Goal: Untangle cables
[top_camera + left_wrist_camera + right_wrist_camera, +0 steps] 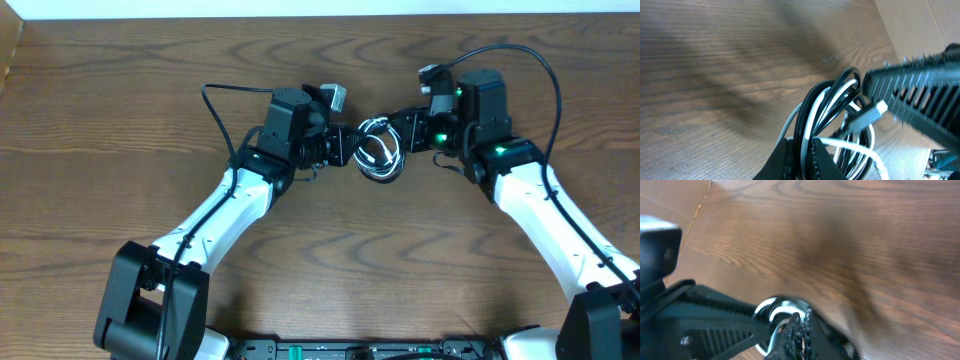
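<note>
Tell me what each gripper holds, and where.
Both hold the cables. The left gripper pinches black and white loops on the coil's left side, and the right gripper is shut on its right edge.

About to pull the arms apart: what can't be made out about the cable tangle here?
Overhead: the bundle of thin black and white cords is too small to trace crossings; the left gripper and right gripper cover its sides.
Left wrist: the bundle's lower part is cut off by the frame edge.
Right wrist: blurred; whether a cord sits between the right gripper's fingers is unclear.
</note>
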`<state>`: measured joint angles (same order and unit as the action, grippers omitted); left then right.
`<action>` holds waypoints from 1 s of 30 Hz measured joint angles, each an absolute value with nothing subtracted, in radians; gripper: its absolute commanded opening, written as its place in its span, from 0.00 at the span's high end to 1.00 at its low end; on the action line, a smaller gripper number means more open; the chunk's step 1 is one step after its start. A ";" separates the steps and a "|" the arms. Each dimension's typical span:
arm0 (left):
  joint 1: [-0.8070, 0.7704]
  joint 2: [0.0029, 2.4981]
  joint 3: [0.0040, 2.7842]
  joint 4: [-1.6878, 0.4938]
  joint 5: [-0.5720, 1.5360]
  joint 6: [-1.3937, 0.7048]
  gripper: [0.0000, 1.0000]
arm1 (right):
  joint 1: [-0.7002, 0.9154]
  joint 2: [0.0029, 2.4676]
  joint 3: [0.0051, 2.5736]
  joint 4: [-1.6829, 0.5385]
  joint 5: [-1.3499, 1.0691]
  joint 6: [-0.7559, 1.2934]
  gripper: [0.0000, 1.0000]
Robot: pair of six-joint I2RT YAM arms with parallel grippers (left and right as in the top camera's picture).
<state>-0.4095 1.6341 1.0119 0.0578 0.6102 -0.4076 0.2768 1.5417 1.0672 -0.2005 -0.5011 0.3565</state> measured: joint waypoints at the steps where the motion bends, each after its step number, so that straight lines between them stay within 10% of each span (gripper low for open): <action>1: -0.410 1.634 1.012 0.059 0.606 -0.416 0.93 | 0.284 1.542 1.067 -0.202 -0.500 0.357 0.99; 15: -0.409 1.634 1.012 0.202 0.588 -0.871 0.92 | 0.390 1.549 1.071 -0.238 -0.342 0.357 0.94; 24: -0.381 1.634 1.012 0.209 0.544 -1.072 0.93 | 0.337 1.528 1.072 -0.137 -0.381 0.376 0.56; 30: -0.351 1.634 1.012 0.206 0.471 -1.208 0.93 | 0.256 1.441 1.076 -0.222 -0.376 0.463 0.47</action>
